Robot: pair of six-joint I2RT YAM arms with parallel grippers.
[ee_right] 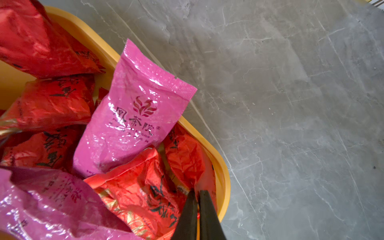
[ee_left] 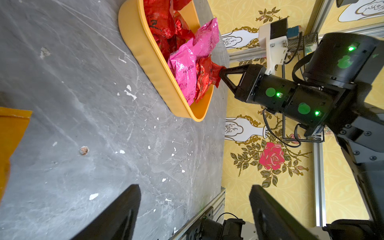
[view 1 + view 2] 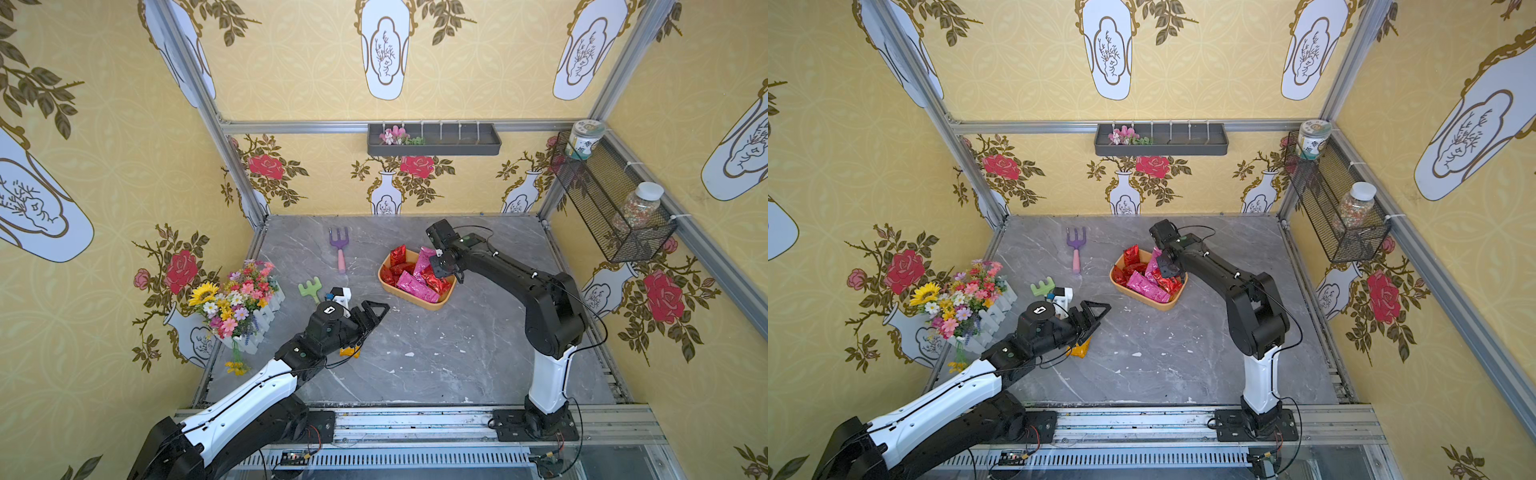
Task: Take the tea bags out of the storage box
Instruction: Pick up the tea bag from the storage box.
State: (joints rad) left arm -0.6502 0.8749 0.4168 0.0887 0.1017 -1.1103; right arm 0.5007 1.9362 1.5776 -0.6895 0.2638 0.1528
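Jaws of right gripper (image 2: 222,72) pinch a red tea bag (image 2: 204,78) at the right end of storage box (image 2: 145,54); left gripper (image 2: 193,187) hangs spread above table (image 3: 457,353).

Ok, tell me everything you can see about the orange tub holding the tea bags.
The storage box is a shallow oblong tub of orange-yellow plastic with rounded corners, sitting flat on the grey marbled table. Red and magenta tea bags crowd it; one magenta bag pokes above its rim. The right hand pinches a red bag at one end.
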